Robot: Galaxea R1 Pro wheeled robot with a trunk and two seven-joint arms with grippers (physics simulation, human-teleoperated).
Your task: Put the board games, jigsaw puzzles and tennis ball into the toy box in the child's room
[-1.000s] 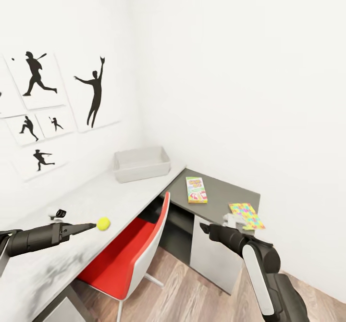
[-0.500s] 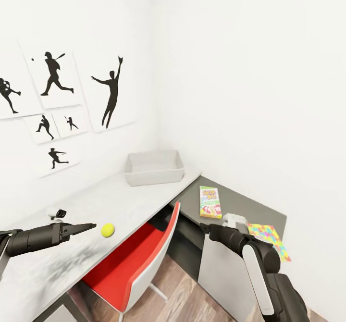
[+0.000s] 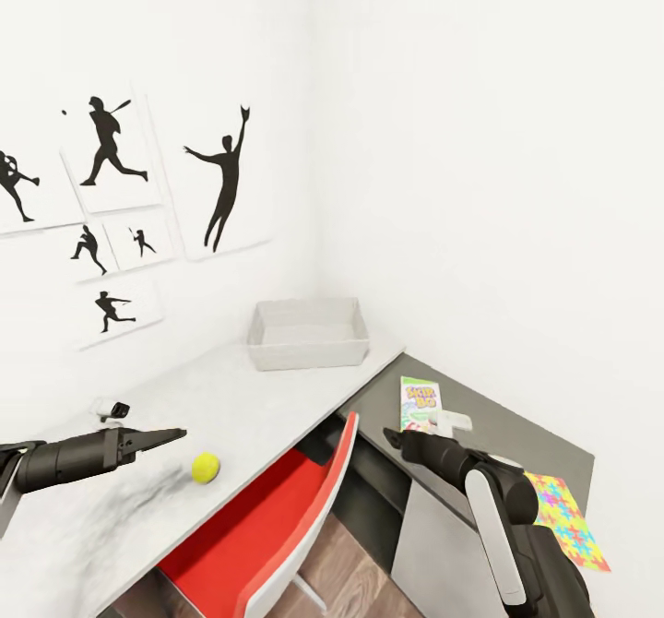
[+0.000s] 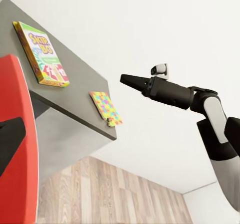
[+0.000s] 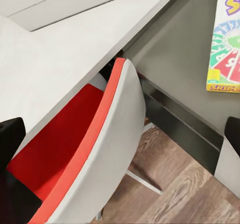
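Head view: toy box [image 3: 308, 333] sat at centre frame, on the far end of the light grey table [image 3: 249, 406] near the wall corner, nothing visible inside it. Tennis ball [image 3: 206, 467] lay on the tabletop in the lower left, near the front edge, just beyond the left gripper [image 3: 171, 434], not touching it. That gripper's fingers were spread wide apart, holding nothing. Board game [image 3: 420, 401] lay flat on the dark grey corner section, right of centre, partly behind the right gripper [image 3: 391, 436]. Right gripper hovered over the red chair [image 3: 277, 516]; its fingers were spread wide apart too. Jigsaw puzzle [image 3: 567, 519] lay at lower right, near the desk's end. Silhouette posters [image 3: 221, 180] hung on the wall at upper left.
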